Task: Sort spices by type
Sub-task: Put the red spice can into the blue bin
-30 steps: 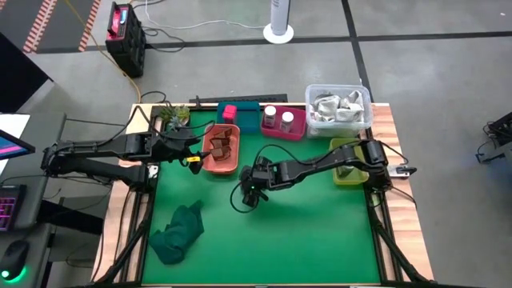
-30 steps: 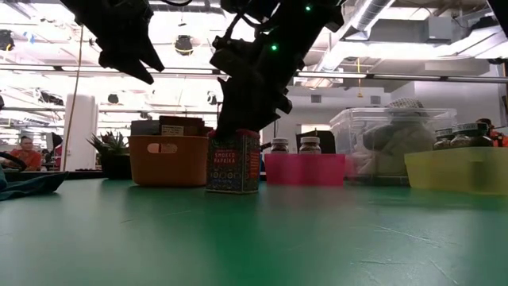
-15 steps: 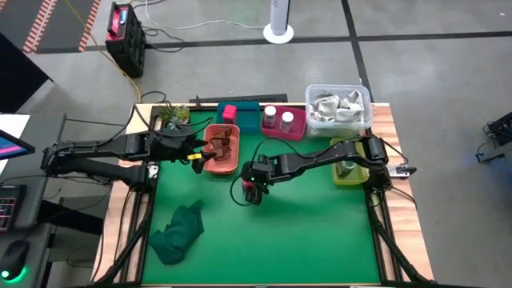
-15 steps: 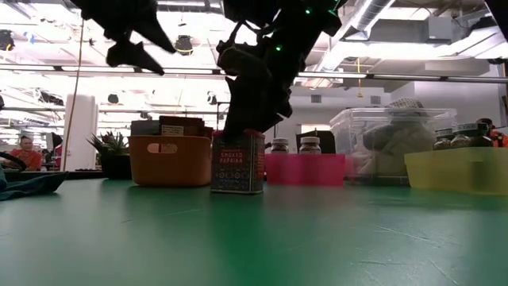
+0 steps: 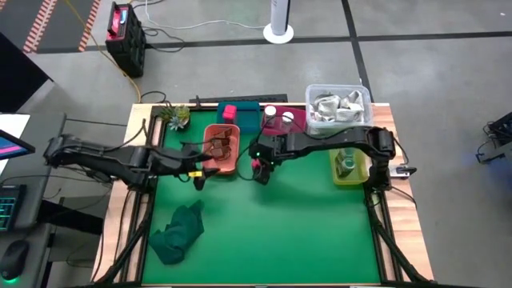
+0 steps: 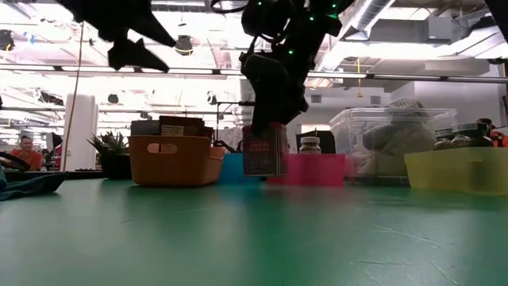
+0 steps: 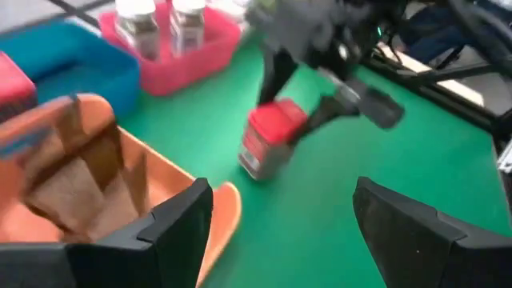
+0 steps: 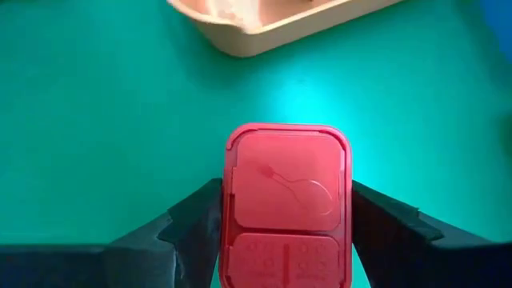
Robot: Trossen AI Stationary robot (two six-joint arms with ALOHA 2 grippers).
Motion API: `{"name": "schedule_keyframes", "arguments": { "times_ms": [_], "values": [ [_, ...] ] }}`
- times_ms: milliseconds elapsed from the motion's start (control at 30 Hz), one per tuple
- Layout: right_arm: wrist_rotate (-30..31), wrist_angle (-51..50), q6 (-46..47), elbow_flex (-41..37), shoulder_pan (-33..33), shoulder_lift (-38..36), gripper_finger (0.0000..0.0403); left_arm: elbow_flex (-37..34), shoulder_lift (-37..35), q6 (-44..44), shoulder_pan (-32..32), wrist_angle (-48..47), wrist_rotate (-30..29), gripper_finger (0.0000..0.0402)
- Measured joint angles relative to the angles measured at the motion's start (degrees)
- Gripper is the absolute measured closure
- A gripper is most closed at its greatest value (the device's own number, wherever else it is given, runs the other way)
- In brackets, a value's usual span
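From the high view we see the right hand (image 5: 262, 162) near the centre of the frame, clamped on a small magenta-lidded rectangular spice tin (image 5: 259, 166) over the green tabletop (image 5: 280, 224). The blue rectangular bin (image 5: 248, 118) with a matching magenta tin (image 5: 230, 112) lies up and slightly left of it — that bearing is what we judge the coming move turns on. The left hand (image 5: 197, 174) sits at middle left, just below the orange plastic bin (image 5: 222, 148) of reddish-brown pieces; the right arm is plainly the nearer one to the tin.

In the low view we find the tin (image 6: 265, 152) upright, its long axis vertical, gripped from above by the right hand (image 6: 274, 111) and seemingly lifted just clear of the tabletop, in front of the pink bin (image 6: 316, 168).

The left wrist view shows the left hand's fingers (image 7: 180, 232) spread with nothing between them, the orange bin (image 7: 120, 208) at left, and the tin (image 7: 272, 138) held by the other arm beyond.

The right wrist view looks straight down on the tin's lid (image 8: 286, 204), a finger (image 8: 192, 226) pressed to each side — a firm grasp, we judge.
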Motion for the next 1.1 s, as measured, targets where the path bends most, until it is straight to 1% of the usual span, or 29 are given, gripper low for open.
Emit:
{"name": "schedule_keyframes", "arguments": {
  "times_ms": [67, 167, 233, 367, 467, 767, 900, 1100],
  "values": [
    [0.0, -0.6, 0.0, 0.0, -0.6, -0.8, 0.0134, -2.4, 0.0, -2.9, -1.2, 2.2, -0.4, 0.0116],
    [0.0, -2.2, -0.3, 1.5, -1.7, -1.6, 0.0134, -4.2, -0.3, -5.8, -2.6, 2.8, -1.4, 0.0116],
    [0.0, -3.4, -1.2, 3.1, -2.6, -1.7, 0.0134, -4.8, -1.0, -5.9, -2.7, 5.0, -1.5, 0.0116],
    [0.1, -3.2, -2.0, 5.9, -4.4, -1.6, 0.0134, -5.1, -2.6, -5.0, -2.6, 5.0, -1.6, 0.0116],
    [0.1, -3.6, -2.0, 7.3, -6.0, -1.6, 0.0134, -5.1, -4.5, -4.4, -2.0, 3.9, -1.6, 0.0116],
    [0.4, -4.2, -3.4, 10.3, -9.9, -1.6, 0.0134, -5.1, -11.8, -6.2, -1.8, -5.8, -2.1, 0.0116],
    [0.4, -4.0, -3.5, 10.4, -10.6, -1.6, 0.0134, -5.1, -14.5, -6.9, -1.8, -7.8, -2.8, 0.0116],
    [0.4, -3.4, -4.5, 10.4, -10.7, -1.6, 0.0134, -5.1, -16.7, -7.1, -1.7, -10.4, -4.1, 0.0116]
  ]
}}
